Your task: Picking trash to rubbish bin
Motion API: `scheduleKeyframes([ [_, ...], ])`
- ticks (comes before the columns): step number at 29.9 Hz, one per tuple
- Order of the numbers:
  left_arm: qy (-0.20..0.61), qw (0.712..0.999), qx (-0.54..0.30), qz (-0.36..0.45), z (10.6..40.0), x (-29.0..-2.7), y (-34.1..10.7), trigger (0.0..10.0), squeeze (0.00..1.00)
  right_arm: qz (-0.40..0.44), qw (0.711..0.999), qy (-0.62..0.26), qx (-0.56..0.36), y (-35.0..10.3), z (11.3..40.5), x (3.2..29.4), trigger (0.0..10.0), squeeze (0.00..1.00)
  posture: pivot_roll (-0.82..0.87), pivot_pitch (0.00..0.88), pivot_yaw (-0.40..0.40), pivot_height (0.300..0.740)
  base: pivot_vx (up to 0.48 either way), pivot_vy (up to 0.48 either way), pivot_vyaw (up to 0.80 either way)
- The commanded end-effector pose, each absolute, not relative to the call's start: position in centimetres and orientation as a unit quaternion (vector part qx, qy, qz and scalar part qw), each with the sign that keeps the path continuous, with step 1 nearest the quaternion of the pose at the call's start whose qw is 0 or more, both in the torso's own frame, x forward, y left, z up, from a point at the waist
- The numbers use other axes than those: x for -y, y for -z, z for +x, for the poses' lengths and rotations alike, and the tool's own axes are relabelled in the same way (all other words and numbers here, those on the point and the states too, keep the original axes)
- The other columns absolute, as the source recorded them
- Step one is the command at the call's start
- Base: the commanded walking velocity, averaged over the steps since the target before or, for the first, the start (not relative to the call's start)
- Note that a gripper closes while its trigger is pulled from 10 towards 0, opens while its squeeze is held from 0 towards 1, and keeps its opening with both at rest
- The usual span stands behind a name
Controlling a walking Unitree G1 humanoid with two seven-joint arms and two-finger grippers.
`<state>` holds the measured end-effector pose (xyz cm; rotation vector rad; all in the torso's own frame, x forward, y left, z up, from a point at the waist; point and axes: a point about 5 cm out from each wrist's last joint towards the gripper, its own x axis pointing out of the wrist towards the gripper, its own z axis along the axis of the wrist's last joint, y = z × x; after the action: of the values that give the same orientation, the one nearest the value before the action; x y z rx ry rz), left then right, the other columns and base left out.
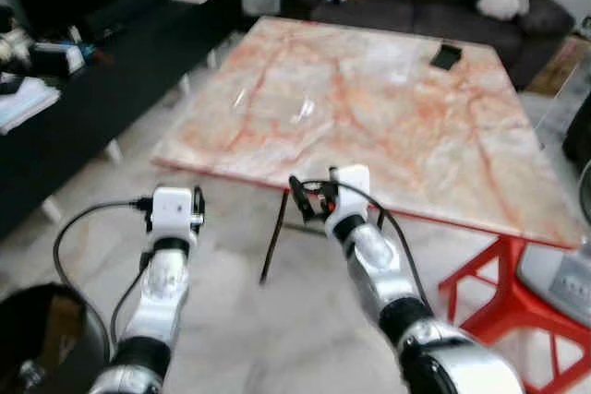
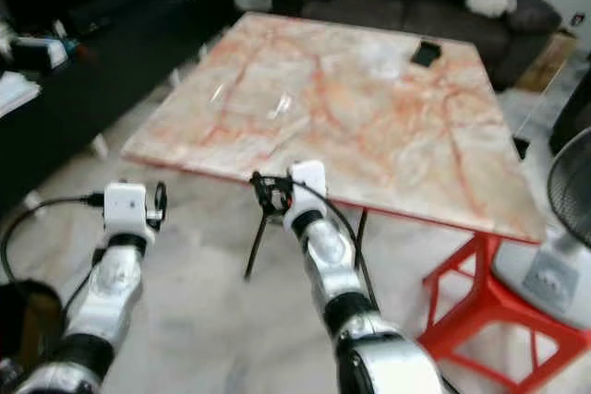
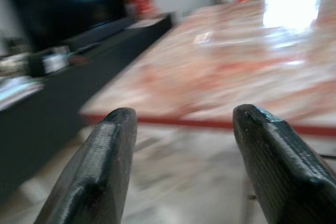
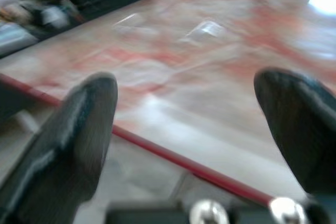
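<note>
Living room: a low marble-topped table on thin black legs stands ahead of the robot, with a dark sofa behind it. The trash appears to be a clear plastic item lying flat on the table's left-centre, well apart from both grippers, ahead of and beyond them. The right gripper, fingers spread wide and empty, sits just short of the table's near edge and is judged the nearer arm. The left gripper, equally open and empty, is lower and further back. A black bin stands at the robot's left.
</note>
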<state>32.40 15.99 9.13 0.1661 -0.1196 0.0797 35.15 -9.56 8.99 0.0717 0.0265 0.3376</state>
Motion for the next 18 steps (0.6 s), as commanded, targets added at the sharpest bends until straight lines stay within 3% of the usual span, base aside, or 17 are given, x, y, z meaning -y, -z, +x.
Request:
scheduleKeyframes([
  [1,-0.041,0.992,0.071,0.096,32.72,-16.57,-9.87,10.0,0.0,0.046,0.983,-0.176,-0.002,-9.7,35.4,8.58,10.0,0.0,0.08,0.0,-0.068,0.74,0.439,0.0,0.0],
  [18,-0.034,0.992,0.077,0.096,32.99,-16.29,-10.43,10.0,0.0,0.049,0.982,-0.184,-0.002,-9.76,35.37,8.24,10.0,0.0,0.08,0.0,-0.071,0.74,0.443,0.0,0.0],
])
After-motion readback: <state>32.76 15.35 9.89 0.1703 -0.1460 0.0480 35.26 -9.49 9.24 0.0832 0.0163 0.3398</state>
